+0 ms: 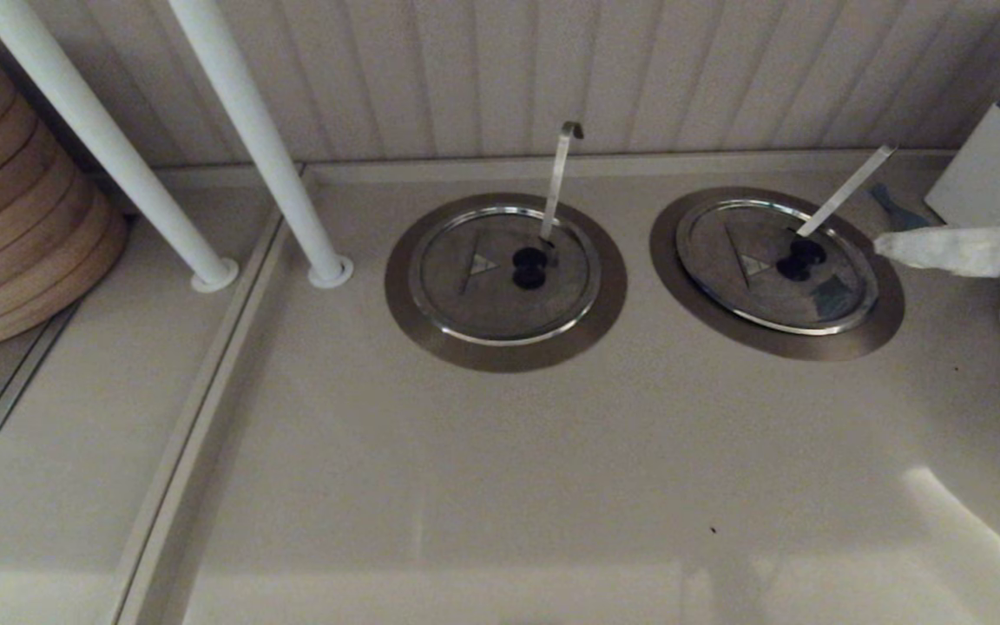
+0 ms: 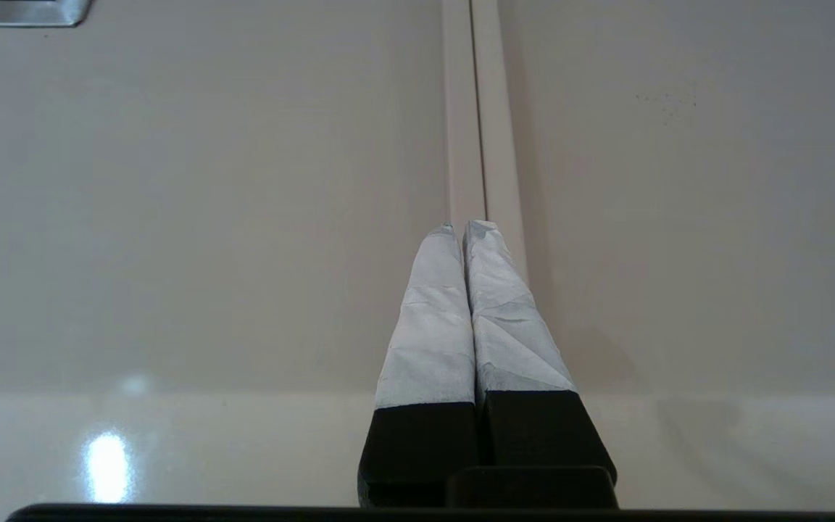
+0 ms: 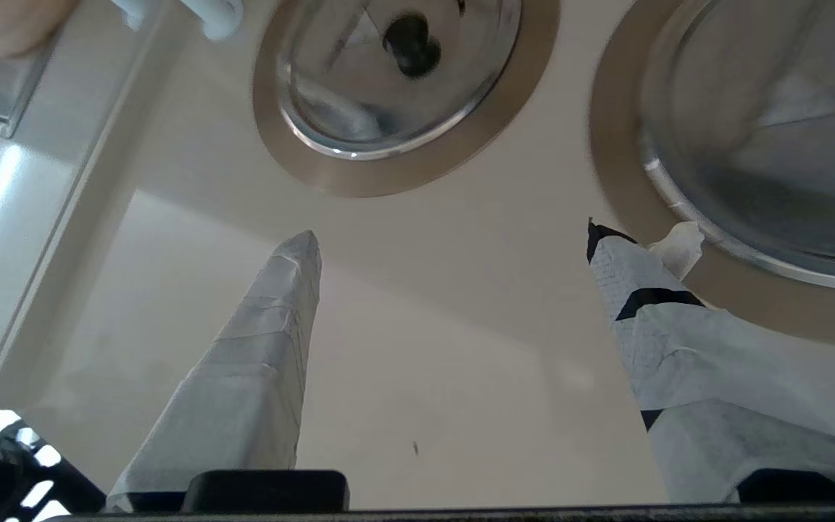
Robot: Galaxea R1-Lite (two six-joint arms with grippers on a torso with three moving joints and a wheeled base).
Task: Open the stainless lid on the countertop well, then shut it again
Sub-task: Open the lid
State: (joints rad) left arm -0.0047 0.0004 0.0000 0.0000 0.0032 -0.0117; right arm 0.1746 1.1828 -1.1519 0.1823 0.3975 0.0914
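Head view: your stainless lid (image 1: pixel 776 265) sits flat and closed on the countertop well (image 1: pixel 882 325), on the right beside the twin lid (image 1: pixel 504 273). Your right gripper (image 1: pixel 886 246) reaches in from the right edge, its tip over the well's collar, just beside the lid's rim.

Left wrist view: your left gripper (image 2: pixel 461 229) has its fingers pressed together, empty, above bare counter (image 2: pixel 171 217).

Right wrist view: your right gripper (image 3: pixel 454 243) is spread wide, holding nothing; the lid (image 3: pixel 773 130) lies just beyond one fingertip.
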